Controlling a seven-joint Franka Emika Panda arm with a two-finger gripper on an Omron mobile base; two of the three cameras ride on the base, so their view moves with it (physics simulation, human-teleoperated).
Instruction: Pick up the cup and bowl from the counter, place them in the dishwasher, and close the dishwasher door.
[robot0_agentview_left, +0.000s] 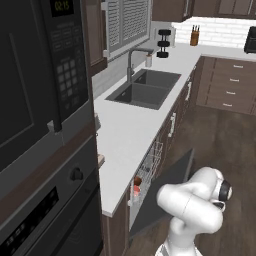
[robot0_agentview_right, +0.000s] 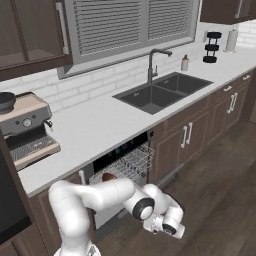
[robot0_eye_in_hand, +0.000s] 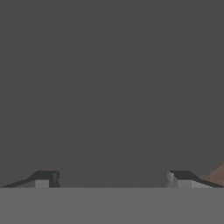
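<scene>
One long white bench (robot0_agentview_right: 95, 127) carries one dark double sink (robot0_agentview_right: 162, 92) of two basins, with one grey tap (robot0_agentview_right: 152, 62) behind it. One white wire rack (robot0_agentview_right: 127, 164) holds one glossy reddish-brown bowl (robot0_agentview_right: 109, 177) and one reddish-pink cup (robot0_agentview_left: 136, 190). One espresso machine (robot0_agentview_right: 25, 130), one knife block (robot0_agentview_left: 194, 36)

Soft, even rendered light with faint shadows; the hand view looks flat, dim grey, perhaps blurred.
</scene>
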